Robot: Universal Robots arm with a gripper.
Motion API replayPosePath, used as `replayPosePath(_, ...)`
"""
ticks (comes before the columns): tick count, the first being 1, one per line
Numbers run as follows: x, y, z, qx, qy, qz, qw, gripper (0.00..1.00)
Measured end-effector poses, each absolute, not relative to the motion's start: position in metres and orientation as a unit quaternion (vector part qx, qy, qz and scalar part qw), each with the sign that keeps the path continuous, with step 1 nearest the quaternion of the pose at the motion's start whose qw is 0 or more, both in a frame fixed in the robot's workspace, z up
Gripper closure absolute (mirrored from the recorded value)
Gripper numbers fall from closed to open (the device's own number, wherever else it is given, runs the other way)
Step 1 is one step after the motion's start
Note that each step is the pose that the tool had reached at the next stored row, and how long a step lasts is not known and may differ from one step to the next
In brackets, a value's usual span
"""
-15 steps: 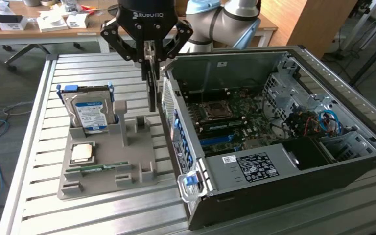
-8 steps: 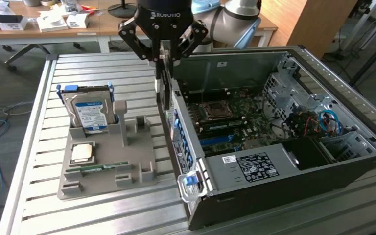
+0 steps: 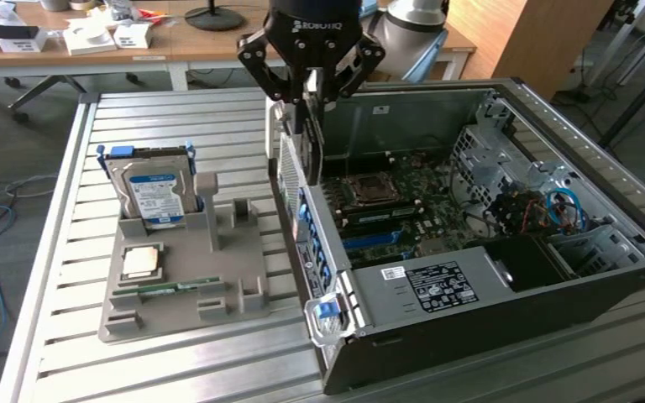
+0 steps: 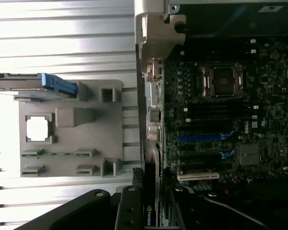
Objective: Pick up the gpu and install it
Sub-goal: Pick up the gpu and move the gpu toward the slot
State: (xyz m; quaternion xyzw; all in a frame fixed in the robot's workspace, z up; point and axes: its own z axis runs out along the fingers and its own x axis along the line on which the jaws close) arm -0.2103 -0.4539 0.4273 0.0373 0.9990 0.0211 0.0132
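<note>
My gripper (image 3: pixel 309 94) hangs over the rear wall of the open computer case (image 3: pixel 591 252), shut on the gpu (image 3: pixel 312 143). The card hangs upright and edge-on below the fingers, thin and dark. In the wrist view the gpu (image 4: pixel 151 184) runs as a slim strip between the black fingers (image 4: pixel 129 211), lined up with the case's rear panel (image 4: pixel 153 72). Beside it lies the motherboard (image 4: pixel 230 110) with its blue slot (image 4: pixel 199 138) and white slot (image 4: pixel 198 177). The motherboard (image 3: pixel 401 201) lies flat inside the case.
A grey holder tray (image 3: pixel 233 277) stands on the slatted table at the exterior view's left of the case. It carries a hard drive (image 3: pixel 154 193) with a blue-white label, a square processor (image 3: pixel 144 262) and a green memory stick (image 3: pixel 171 288). The power supply (image 3: pixel 435 281) fills the case's near end.
</note>
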Motion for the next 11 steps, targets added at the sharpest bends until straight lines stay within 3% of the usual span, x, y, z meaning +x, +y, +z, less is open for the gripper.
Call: replayPosePath(11,-0.168,-0.454,0.427,0.037,0.999,0.021,0.013,0.74)
